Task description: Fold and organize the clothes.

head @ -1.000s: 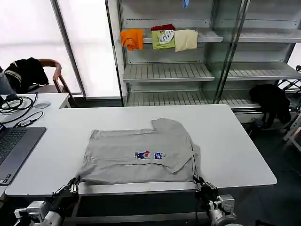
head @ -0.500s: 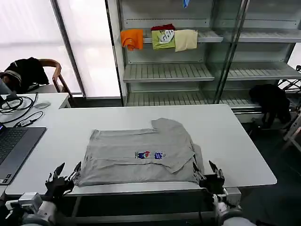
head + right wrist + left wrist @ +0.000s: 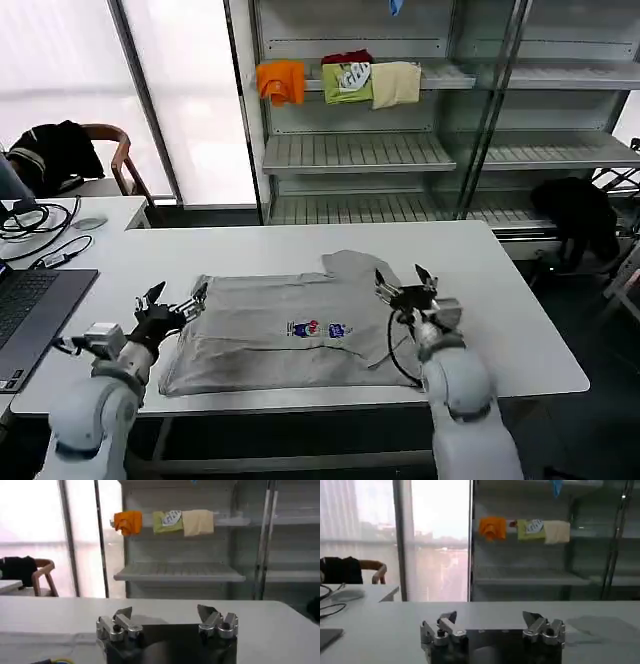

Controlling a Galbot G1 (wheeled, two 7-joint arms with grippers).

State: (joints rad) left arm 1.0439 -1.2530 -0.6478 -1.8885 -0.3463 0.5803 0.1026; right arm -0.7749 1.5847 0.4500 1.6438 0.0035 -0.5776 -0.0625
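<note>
A light grey short-sleeved shirt (image 3: 300, 330) lies flat on the white table (image 3: 500, 300), partly folded, with its small multicoloured print (image 3: 318, 329) facing up. My left gripper (image 3: 175, 297) hovers open at the shirt's left edge, near the far left corner, with nothing between its fingers. Over the shirt's right side, near the sleeve, my right gripper (image 3: 403, 279) is also open and empty. In the left wrist view the left gripper (image 3: 489, 616) stands wide open over bare table. The right wrist view shows the right gripper (image 3: 164, 611) wide open too.
A laptop (image 3: 30, 310), cables and a mouse lie on the left table. A chair (image 3: 110, 160) with a black garment stands behind it. Orange (image 3: 281, 82), green and cream folded garments sit on the shelf. A black garment (image 3: 575, 215) hangs at the right.
Both grippers have risen from the table's front edge, where they sat at the shirt's near corners, have opened, and now hover over the shirt's left and right sides.
</note>
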